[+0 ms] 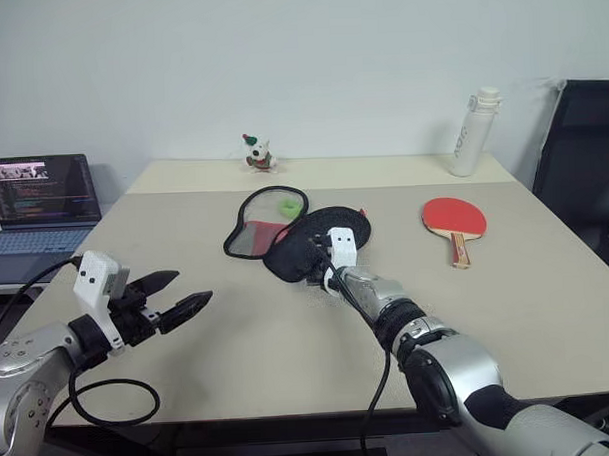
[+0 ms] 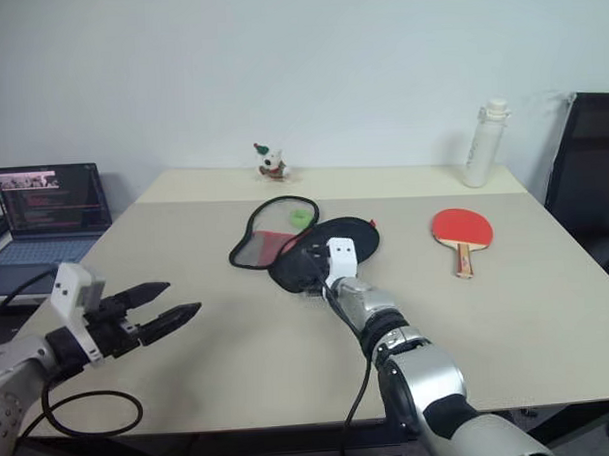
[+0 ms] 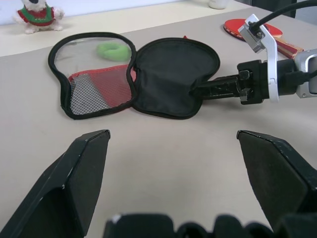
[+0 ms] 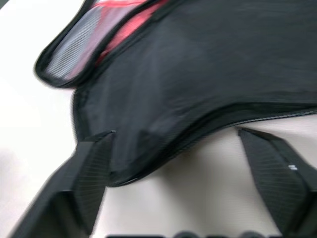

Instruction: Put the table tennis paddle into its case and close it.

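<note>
While case (image 1: 315, 243) lies open, right pincer (image 1: 317, 271) straddles its edge.

No text, label, brand or number can be read anywhere in these views. The laptop (image 1: 41, 202) beside the table shows lines of coloured text on a dark screen, but they are too small to make out. The white bottle (image 1: 474, 132) at the far edge of the table carries faint grey marking down its side, also illegible. The case (image 3: 133, 74) lies open, and no lettering shows on it.
</note>
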You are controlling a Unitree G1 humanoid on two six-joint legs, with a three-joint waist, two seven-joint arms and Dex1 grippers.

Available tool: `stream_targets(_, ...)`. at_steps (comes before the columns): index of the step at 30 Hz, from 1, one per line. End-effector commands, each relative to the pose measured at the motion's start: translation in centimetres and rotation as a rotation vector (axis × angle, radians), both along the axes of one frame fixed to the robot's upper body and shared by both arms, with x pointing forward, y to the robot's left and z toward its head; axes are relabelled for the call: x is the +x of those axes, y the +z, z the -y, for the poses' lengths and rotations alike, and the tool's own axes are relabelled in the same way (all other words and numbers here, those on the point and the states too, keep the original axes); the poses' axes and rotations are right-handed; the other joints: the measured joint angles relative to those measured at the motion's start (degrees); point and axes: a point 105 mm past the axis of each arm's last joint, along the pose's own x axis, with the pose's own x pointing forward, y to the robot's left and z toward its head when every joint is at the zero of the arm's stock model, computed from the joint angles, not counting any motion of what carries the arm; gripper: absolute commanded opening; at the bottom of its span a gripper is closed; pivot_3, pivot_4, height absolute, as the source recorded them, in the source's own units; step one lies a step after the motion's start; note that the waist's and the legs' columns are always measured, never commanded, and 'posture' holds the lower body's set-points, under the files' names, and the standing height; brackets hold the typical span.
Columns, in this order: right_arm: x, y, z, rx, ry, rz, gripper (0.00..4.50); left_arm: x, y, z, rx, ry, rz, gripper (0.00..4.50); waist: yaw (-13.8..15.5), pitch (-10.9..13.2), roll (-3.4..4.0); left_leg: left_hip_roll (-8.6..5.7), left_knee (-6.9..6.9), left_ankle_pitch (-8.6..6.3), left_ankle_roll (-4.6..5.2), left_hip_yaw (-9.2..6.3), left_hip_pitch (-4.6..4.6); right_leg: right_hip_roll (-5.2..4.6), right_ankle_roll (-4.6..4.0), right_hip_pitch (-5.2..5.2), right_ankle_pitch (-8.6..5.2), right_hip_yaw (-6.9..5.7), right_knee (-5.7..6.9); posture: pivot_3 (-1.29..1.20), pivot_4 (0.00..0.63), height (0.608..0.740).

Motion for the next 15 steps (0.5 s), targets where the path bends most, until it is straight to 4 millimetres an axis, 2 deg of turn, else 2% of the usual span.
stream_targets(1,-0.7,1.1,-2.6,0.043,0.03,0.012,2.88,-0.2,0.9,0.4,0.014,-0.009,0.042,4.5,-0.1,0.0,0.0,0.0,0.0,0.0,0.0,0.0,0.0,0.0,0.0,0.0,0.0,0.0,0.0,0.0,0.15,0.74)
stream_targets(9,-0.6,2.5,-3.4,0.114,0.038,0.013,0.07,0.4,1.1,0.8,0.005,-0.026,0.049,4.5,-0.2,0.0,0.01,0.01,-0.04,0.0,0.0,0.02,0.0,0.01,0.0,-0.02,0.0,0.02,0.0,0.0,0.15,0.74)
stream_targets(15,-0.4,3.2,-3.2,0.142,0.045,0.01,0.02,-0.2,1.2,1.7,-0.025,-0.119,-0.002,4.5,-0.2,0.0,0.02,0.0,-0.06,0.0,0.0,0.04,0.0,0.01,0.0,-0.04,0.0,0.04,-0.02,0.0,0.15,0.74)
